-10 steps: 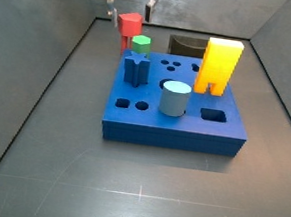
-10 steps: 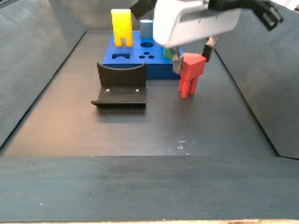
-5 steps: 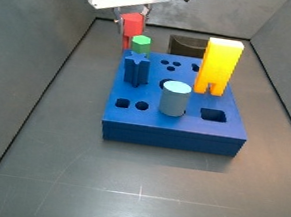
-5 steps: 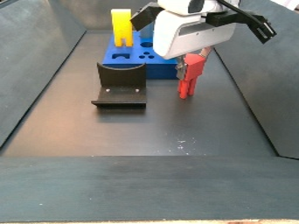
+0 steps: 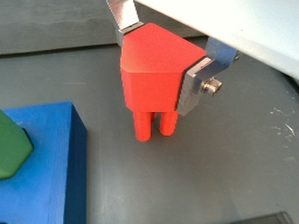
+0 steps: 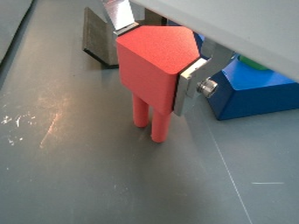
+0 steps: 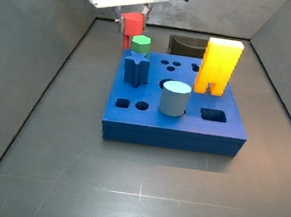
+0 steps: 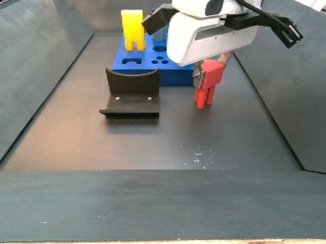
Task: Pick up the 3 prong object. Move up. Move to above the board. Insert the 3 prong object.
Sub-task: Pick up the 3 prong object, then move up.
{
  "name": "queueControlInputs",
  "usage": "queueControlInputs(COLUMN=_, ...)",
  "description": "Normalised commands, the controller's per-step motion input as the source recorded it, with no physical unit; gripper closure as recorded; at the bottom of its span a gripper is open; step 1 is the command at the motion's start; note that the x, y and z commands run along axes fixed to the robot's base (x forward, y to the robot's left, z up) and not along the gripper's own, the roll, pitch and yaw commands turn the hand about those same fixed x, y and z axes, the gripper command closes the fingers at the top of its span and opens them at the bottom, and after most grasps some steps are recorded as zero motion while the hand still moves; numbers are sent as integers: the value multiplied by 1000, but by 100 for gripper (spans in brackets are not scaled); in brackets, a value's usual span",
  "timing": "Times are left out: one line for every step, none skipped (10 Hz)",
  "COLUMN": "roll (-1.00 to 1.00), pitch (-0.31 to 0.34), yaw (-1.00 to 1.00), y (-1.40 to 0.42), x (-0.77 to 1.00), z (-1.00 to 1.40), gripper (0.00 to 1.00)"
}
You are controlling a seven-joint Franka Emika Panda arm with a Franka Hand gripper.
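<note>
Dark floor, gripper (image 5: 163, 54) jaws clenched on 3 prong object (image 5: 156, 77), seemingly beside board (image 7: 175, 114).

A yellow block (image 7: 222, 66), green-topped peg (image 7: 139, 61), pale cylinder (image 7: 175, 98) and fixture (image 8: 132, 91).

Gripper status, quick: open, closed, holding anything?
Gripper: closed on the 3 prong object, silver fingers clamped on both sides of its red top, beside the board, not above it.

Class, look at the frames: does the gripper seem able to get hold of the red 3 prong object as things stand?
Probably yes. The gripper already has its silver fingers on either side of the 3 prong object, seemingly touching it, and nothing else lies between them.
</note>
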Motion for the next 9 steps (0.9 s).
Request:
queueControlInputs(roll=0, pitch=0, yaw=0, y=0, x=0, z=0, gripper=100)
queueControlInputs(roll=0, pitch=0, yaw=0, y=0, x=0, z=0, gripper=100)
queueControlInputs(roll=0, pitch=0, yaw=0, y=0, x=0, z=0, gripper=100)
queueControlInputs(roll=0, pitch=0, yaw=0, y=0, x=0, z=0, gripper=100)
queueControlInputs(roll=0, pitch=0, yaw=0, y=0, x=0, z=833, gripper=100)
queueControlInputs(roll=-9, pitch=30, yaw=-38, y=-51, x=-88, z=786, gripper=100)
queueControlInputs(roll=-7, pitch=24, yaw=-36, y=-46, x=-92, z=727, gripper=100)
queueControlInputs(roll=-2, pitch=14, yaw=-26, y=-21, x=-56, z=519, gripper=100)
queueControlInputs(roll=-2, pitch=23, yaw=-22, y=-13, x=-44, z=420, gripper=100)
